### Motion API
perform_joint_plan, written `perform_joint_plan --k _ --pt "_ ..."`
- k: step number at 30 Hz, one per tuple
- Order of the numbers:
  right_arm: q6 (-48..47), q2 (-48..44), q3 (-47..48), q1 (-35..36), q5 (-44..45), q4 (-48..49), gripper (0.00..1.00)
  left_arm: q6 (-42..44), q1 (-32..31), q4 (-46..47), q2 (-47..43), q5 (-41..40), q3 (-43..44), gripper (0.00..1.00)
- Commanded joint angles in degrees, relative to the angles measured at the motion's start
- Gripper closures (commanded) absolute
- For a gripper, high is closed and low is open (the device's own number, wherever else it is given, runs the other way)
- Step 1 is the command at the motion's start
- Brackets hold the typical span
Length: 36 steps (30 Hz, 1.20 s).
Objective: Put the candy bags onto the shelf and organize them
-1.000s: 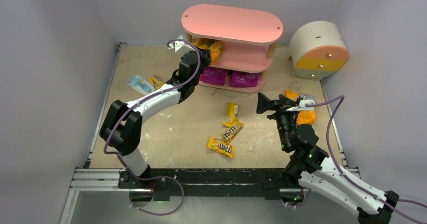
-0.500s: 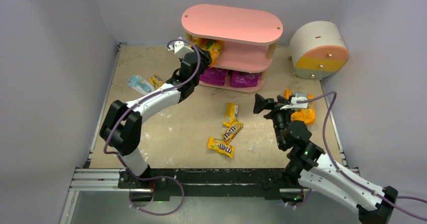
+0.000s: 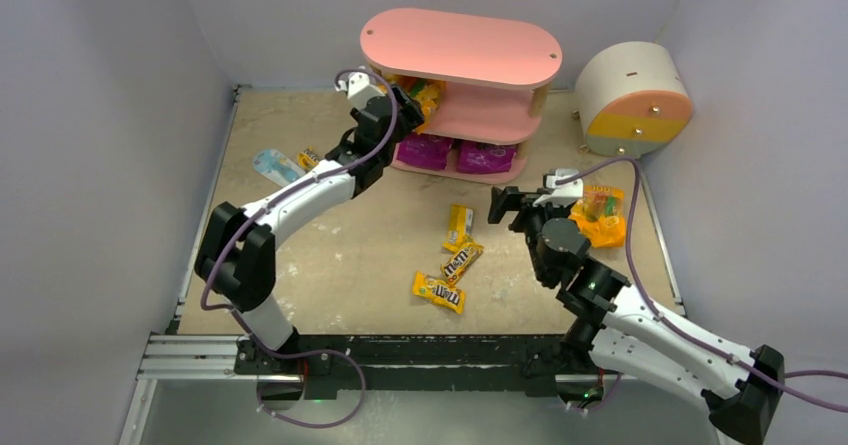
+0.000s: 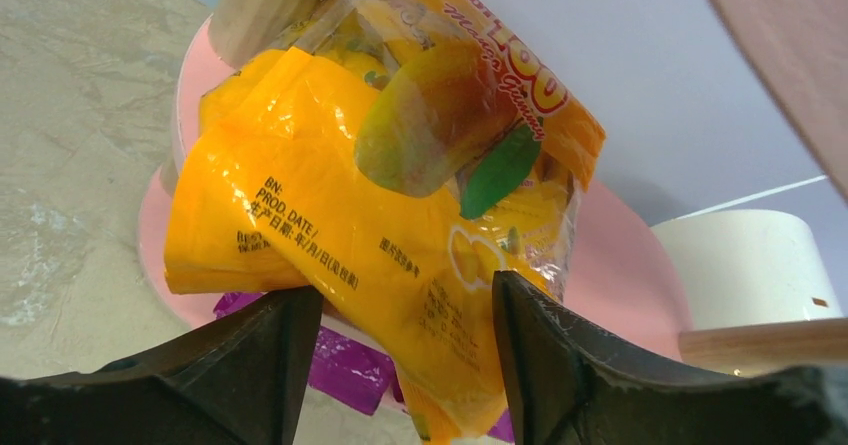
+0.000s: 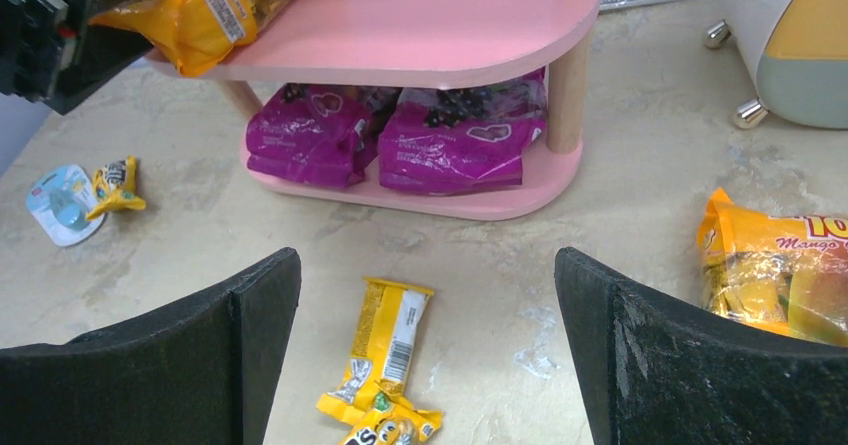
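An orange bag (image 4: 380,195) lies at the left end of the pink shelf's (image 3: 460,47) middle tier (image 5: 420,25). My left gripper (image 4: 405,305) is open, its jaws standing apart on either side of the bag's lower corner. Two purple bags (image 5: 315,130) (image 5: 465,135) lie side by side on the bottom tier. My right gripper (image 5: 425,260) is open and empty above the table, over a yellow M&M's packet (image 5: 390,340). Two more packets (image 3: 462,260) (image 3: 438,292) lie just below it. A second orange bag (image 3: 600,217) rests right of my right gripper.
Another yellow packet (image 3: 310,158) and a flat light-blue item (image 3: 277,168) lie at the left, beside my left arm. A round cream drawer unit (image 3: 632,100) stands at the back right. Grey walls enclose the table on three sides.
My left jaws have opened off the orange bag on the middle tier. My right arm has swung left, away from the orange bag on the table, toward the yellow packets.
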Motion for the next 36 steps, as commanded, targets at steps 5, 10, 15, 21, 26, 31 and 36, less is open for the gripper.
perform_joint_plan --k 5,10,15,21,26,31,36 --pt "3.04 1.27 3.82 -0.15 -1.05 -3.18 0.02 1.61 0.03 -0.64 -10.25 3.91 -4.74 0.31" --pt "10.04 5.22 6.32 -6.17 -1.39 -10.65 0.02 1.88 0.08 -2.27 -16.4 6.69 -9.8 0.23" --pt "19.17 12.3 9.09 -24.46 -13.25 -19.83 0.02 0.13 0.02 -5.78 -26.85 9.31 -20.84 0.14" --pt "21.96 19.41 10.02 -50.09 -25.51 -24.37 0.02 -0.27 -0.06 -9.05 -42.07 8.15 -35.51 0.11" --pt "19.69 23.82 10.31 -76.27 -43.54 -20.16 0.03 0.58 -0.06 -7.86 -44.18 12.63 -41.04 0.11" --pt "11.44 30.5 8.86 -79.87 -49.4 -12.7 0.02 1.84 -0.06 -4.82 -38.11 17.7 -39.95 0.1" --pt "10.82 36.66 5.18 -81.1 -64.43 -1.68 0.04 5.19 -0.03 -3.72 -35.21 17.6 -37.24 0.1"
